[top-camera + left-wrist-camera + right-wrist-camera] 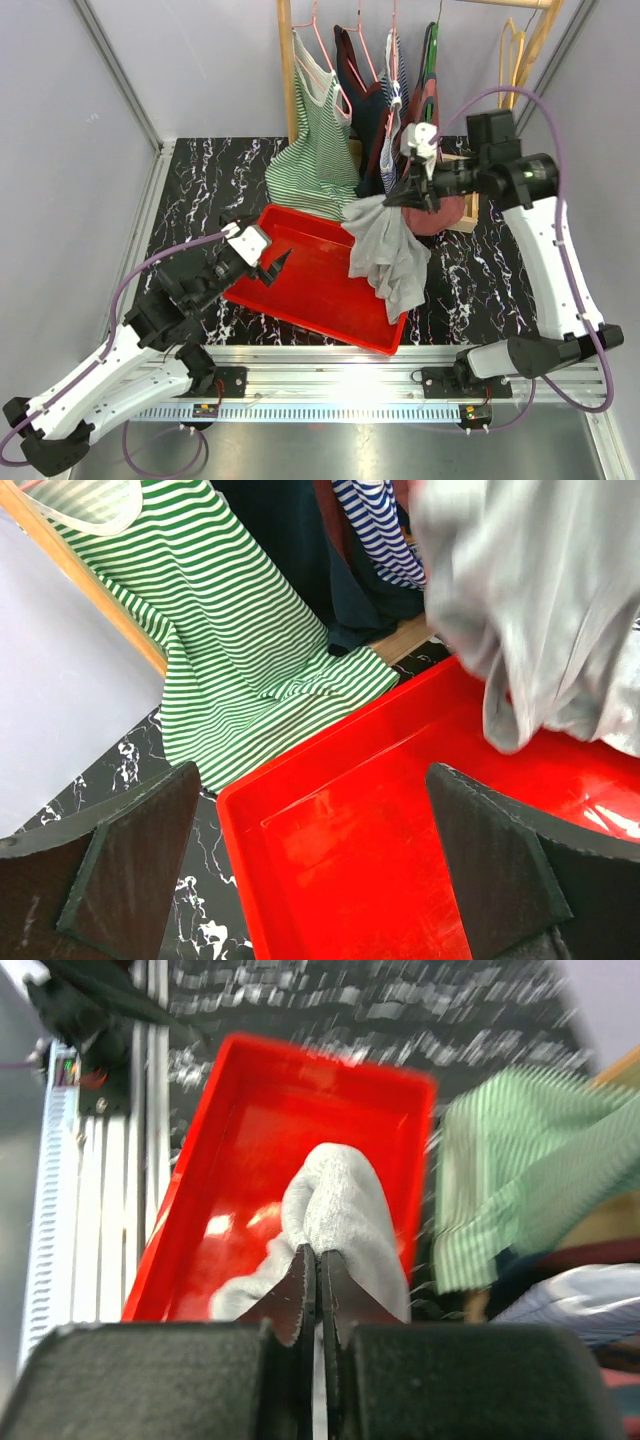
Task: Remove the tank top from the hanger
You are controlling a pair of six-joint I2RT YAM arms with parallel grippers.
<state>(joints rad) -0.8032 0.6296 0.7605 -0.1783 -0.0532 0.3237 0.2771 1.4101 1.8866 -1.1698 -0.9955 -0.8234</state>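
My right gripper (405, 198) is shut on a grey tank top (390, 250) and holds it in the air above the right end of the red tray (300, 280). The top hangs down free of the hanger, its hem over the tray. In the right wrist view the grey cloth (345, 1200) bunches beyond my closed fingertips (318, 1260). It also shows at the top right of the left wrist view (530, 590). My left gripper (265, 262) is open and empty, well above the tray's left end, jaws wide apart (315, 860).
A wooden rack (288, 70) at the back holds a green striped tank top (315, 140), a dark navy one (365, 110), a blue striped one (392, 90) and others on hangers. An empty yellow hanger (512, 50) hangs at right. The marble table (200, 190) has an aluminium rail at the front edge.
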